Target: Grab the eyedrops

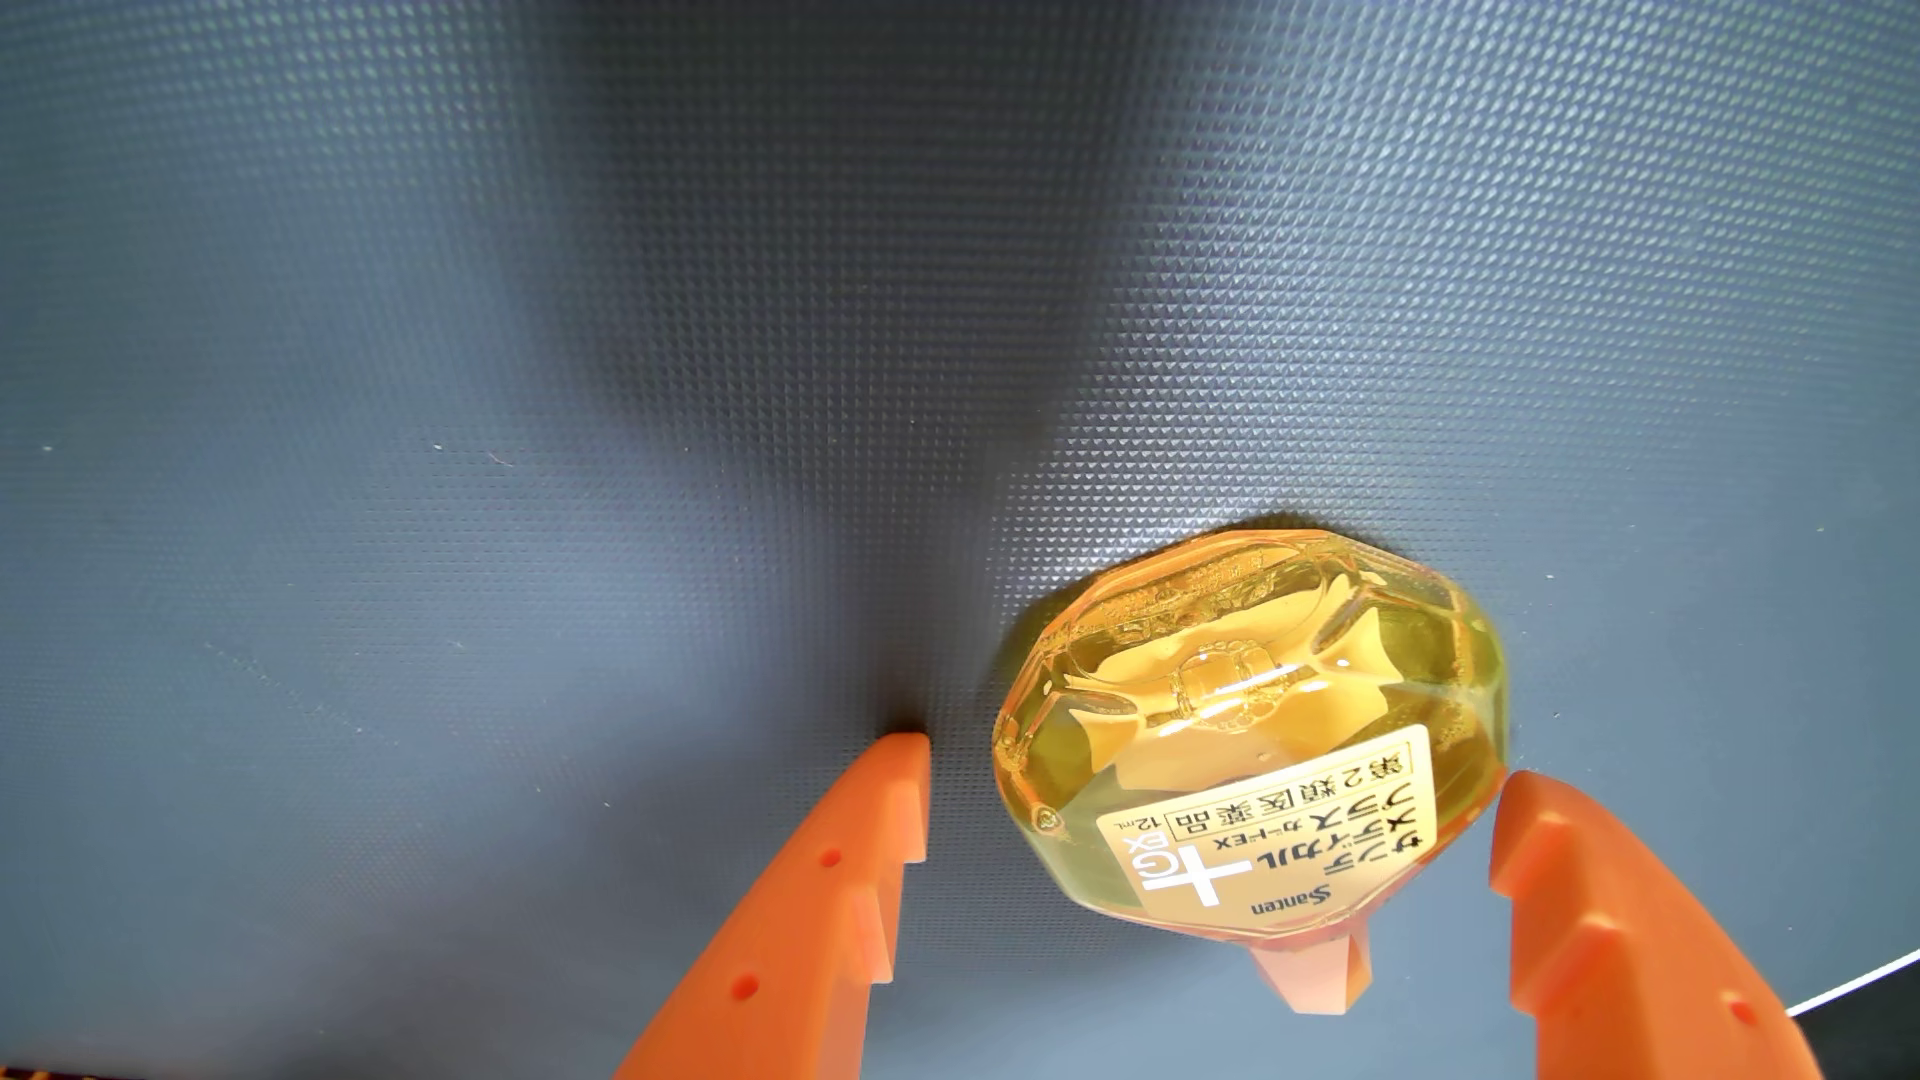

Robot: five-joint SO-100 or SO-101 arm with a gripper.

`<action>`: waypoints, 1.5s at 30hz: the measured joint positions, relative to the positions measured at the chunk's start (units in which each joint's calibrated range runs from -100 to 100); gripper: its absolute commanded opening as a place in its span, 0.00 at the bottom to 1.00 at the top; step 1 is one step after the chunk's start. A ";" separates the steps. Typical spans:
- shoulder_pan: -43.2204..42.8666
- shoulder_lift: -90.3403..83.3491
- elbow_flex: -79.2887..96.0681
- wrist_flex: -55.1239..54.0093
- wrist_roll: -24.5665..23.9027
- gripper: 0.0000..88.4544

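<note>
Eyedrops, a clear yellow faceted bottle, lie on bumpy grey mat between my open orange gripper fingers.

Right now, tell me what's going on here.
In the wrist view, the arm's orange end effector is open, with one finger on each side of a yellow eyedrop bottle. The bottle lies on a grey textured mat, label up, its cap pointing back toward the camera. The right finger is close to the bottle, perhaps touching; the left stands apart. Nothing is gripped yet.
</note>
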State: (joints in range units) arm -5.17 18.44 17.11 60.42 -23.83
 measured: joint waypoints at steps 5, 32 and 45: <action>0.00 0.00 0.00 0.00 0.00 0.35; -0.22 0.68 -1.72 -0.26 0.68 0.02; -0.37 1.10 -5.06 1.22 1.62 0.01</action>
State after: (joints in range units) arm -5.54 19.54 12.05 61.64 -22.21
